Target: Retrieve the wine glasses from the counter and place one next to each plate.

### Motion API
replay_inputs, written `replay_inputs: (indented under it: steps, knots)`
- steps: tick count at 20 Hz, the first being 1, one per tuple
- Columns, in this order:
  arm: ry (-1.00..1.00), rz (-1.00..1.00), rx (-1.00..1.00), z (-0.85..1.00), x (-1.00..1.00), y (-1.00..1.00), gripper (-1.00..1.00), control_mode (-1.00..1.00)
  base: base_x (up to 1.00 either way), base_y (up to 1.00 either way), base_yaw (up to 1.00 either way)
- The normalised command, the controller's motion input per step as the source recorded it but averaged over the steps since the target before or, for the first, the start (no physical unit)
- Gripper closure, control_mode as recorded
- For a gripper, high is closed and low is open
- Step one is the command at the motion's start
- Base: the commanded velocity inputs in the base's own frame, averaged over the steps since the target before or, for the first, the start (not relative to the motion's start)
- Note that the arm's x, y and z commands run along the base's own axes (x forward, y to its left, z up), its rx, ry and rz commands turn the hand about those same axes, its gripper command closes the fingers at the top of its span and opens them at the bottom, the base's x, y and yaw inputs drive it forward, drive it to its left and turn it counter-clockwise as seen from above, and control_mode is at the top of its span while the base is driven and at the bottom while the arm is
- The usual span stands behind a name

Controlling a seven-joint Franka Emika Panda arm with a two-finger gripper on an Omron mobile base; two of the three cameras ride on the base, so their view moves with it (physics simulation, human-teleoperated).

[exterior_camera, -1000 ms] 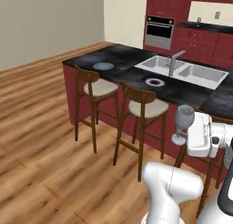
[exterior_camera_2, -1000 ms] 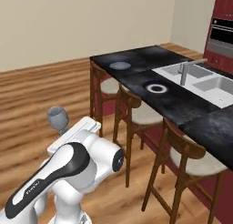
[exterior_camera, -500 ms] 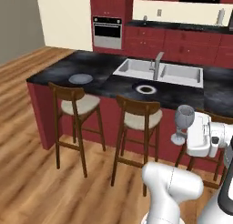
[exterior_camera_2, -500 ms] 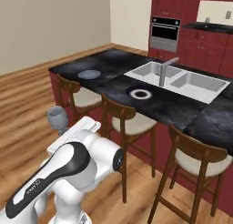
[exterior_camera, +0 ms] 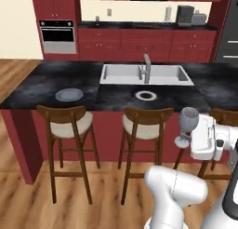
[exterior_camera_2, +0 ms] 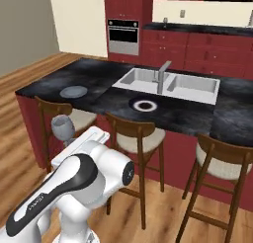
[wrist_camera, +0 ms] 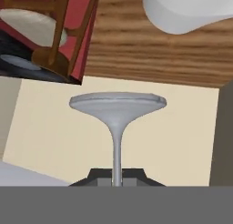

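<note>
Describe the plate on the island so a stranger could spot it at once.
Find the black-topped island with the steel sink and wooden stools along its front. The plate lies on the top above the leftmost stool, left of the sink. It is a flat grey-blue disc, unlike the white ring in front of the sink.

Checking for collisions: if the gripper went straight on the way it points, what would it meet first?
Nothing close: beyond the held wine glass, the gripper faces a bare cream wall, though its depth is unclear.
</note>
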Motion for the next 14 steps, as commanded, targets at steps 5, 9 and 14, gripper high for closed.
replay_inputs:
  steps: [5, 9, 14]
  knots:
    - [0.0, 0.0, 0.0, 0.0, 0.0, 0.0, 1.0, 1.0, 0.39, 0.06, -0.39]
    - [0.0, 0.0, 0.0, 0.0, 0.0, 0.0, 1.0, 1.0, 0.81, 0.03, -0.18]
    - [0.0, 0.0, 0.0, 0.0, 0.0, 0.0, 1.0, 1.0, 0.93, 0.32, -0.05]
